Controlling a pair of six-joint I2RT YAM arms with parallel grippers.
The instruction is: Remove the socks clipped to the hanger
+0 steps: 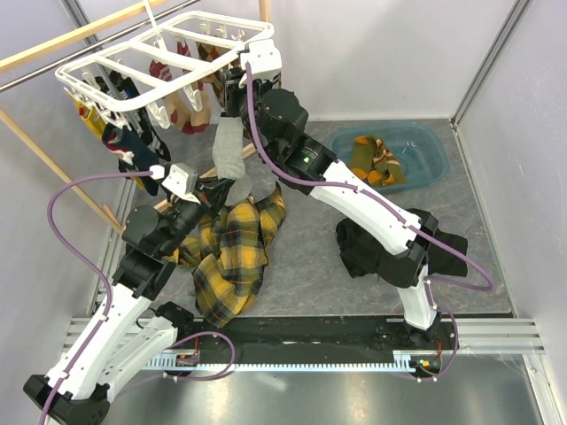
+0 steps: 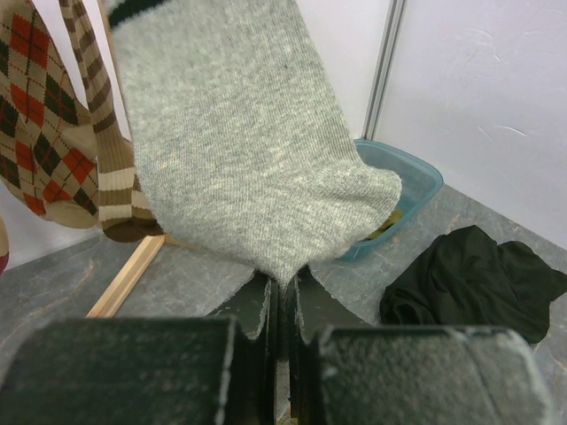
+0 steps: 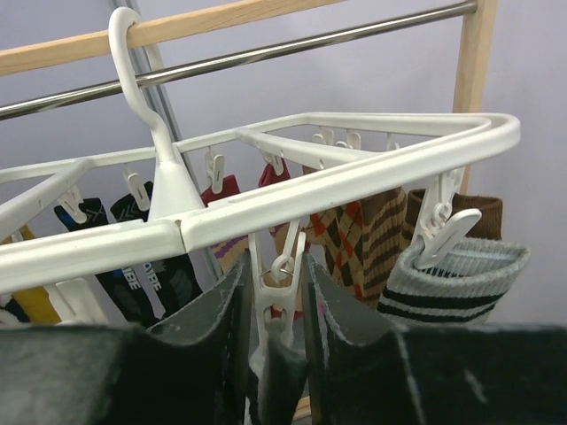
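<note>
Pinching grey sock (image 2: 257, 168), left claw (image 2: 282, 305); right claw (image 3: 275, 301) squeezing clip (image 3: 276, 297)

Place: a robot test cell in a lab is showing here, not a home.
Walls: plain white panels (image 1: 399, 53) in metal framing are closing in the grey table (image 1: 478, 257).
Mounting: an aluminium rail (image 1: 496, 332) is carrying the arm bases, with purple cables (image 1: 66, 221) looping loose.
Props: a wooden rack (image 3: 266, 13) and a blue plastic tub (image 1: 434, 159) are standing in as staged laundry.
</note>
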